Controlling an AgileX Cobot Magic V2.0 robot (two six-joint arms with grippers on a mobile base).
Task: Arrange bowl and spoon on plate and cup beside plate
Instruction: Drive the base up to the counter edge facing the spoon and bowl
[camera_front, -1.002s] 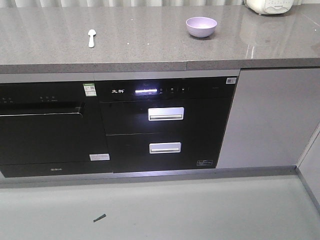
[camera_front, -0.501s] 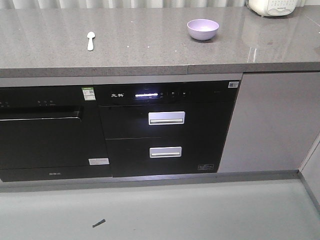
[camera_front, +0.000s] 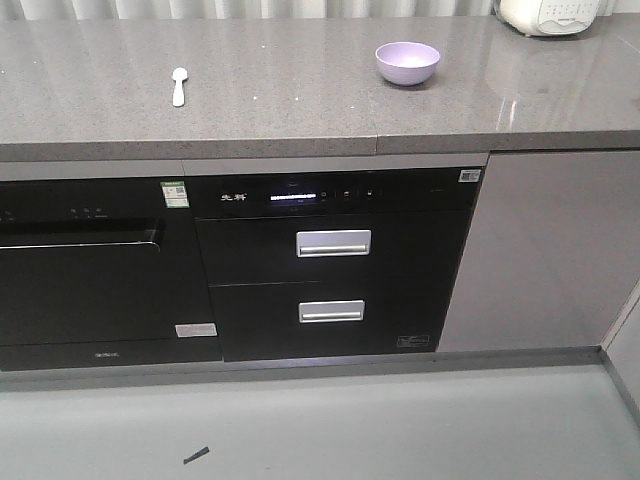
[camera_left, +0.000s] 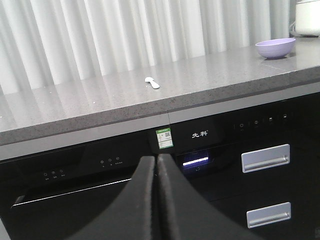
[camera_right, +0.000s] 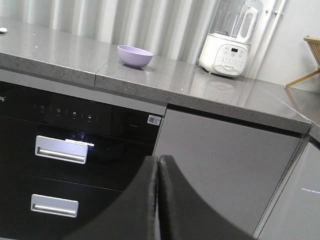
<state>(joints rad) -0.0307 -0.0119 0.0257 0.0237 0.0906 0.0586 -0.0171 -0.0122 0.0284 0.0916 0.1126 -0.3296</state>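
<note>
Bowl (camera_front: 407, 62), round lavender plastic, and small plastic spoon (camera_front: 179, 85), white, lie well apart. Left gripper (camera_left: 156, 165) and right gripper (camera_right: 158, 165) are pinched together

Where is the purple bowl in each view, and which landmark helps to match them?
Front view: bowl on the counter, upper right of centre.
Left wrist view: bowl at the far upper right.
Right wrist view: bowl upper left of centre.
Shared landmark: the white appliance, to the bowl's right in all three.
</note>
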